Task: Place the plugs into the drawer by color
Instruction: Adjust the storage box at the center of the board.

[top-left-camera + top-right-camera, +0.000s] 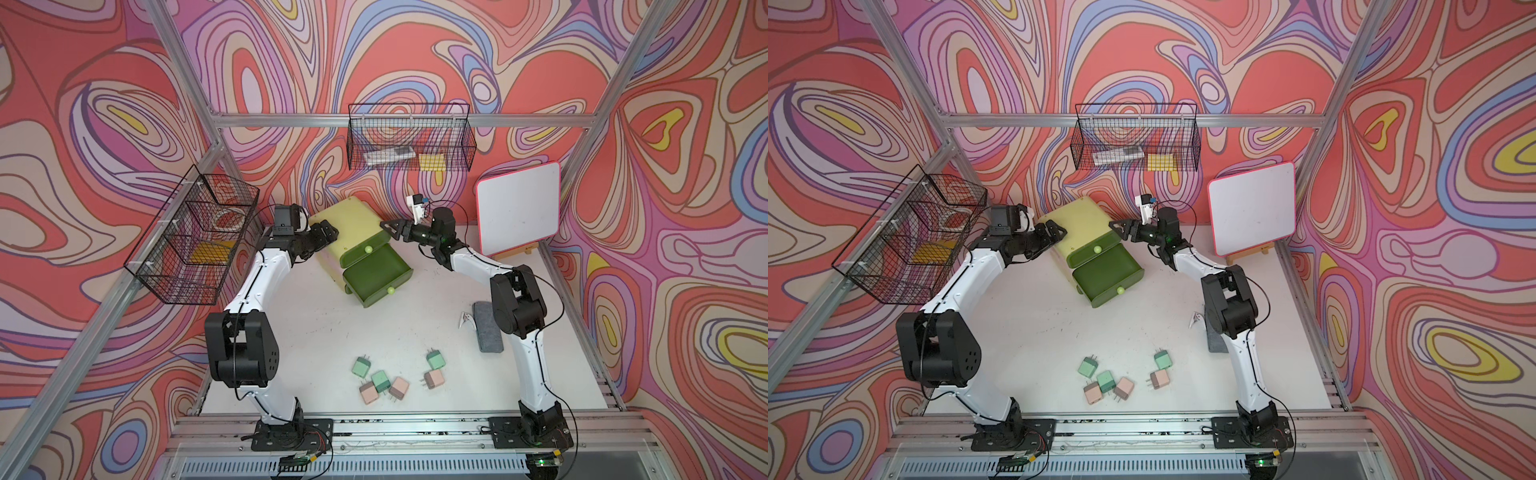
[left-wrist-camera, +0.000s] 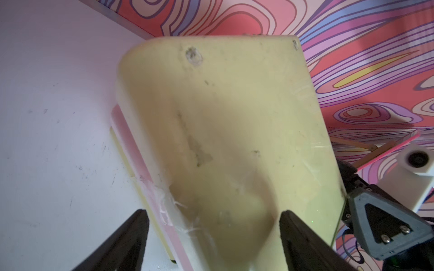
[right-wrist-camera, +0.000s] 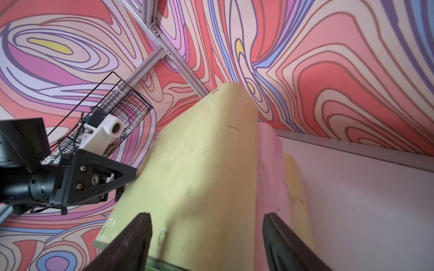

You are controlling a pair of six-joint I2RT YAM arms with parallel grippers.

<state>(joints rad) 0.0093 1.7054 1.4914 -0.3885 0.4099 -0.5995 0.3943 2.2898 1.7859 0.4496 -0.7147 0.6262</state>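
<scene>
The pale yellow-green drawer cabinet (image 1: pixel 349 224) stands at the back of the table in both top views. Its upper drawer (image 1: pixel 361 251) is shut. A lower drawer (image 1: pixel 376 272) is pulled far out, and no plug shows inside it. Three mint green plugs (image 1: pixel 361 367) (image 1: pixel 379 379) (image 1: pixel 435 360) and three pink plugs (image 1: pixel 368 393) (image 1: pixel 399 387) (image 1: pixel 434 378) lie near the table's front. My left gripper (image 1: pixel 330 232) (image 2: pixel 212 215) is open at the cabinet's left top edge. My right gripper (image 1: pixel 388 226) (image 3: pixel 207 217) is open at its right top edge. Both hold nothing.
A grey felt eraser (image 1: pixel 486 328) and a small white clip (image 1: pixel 465 321) lie beside the right arm. A whiteboard (image 1: pixel 519 208) leans at the back right. Black wire baskets hang on the back wall (image 1: pixel 409 141) and the left wall (image 1: pixel 191 237).
</scene>
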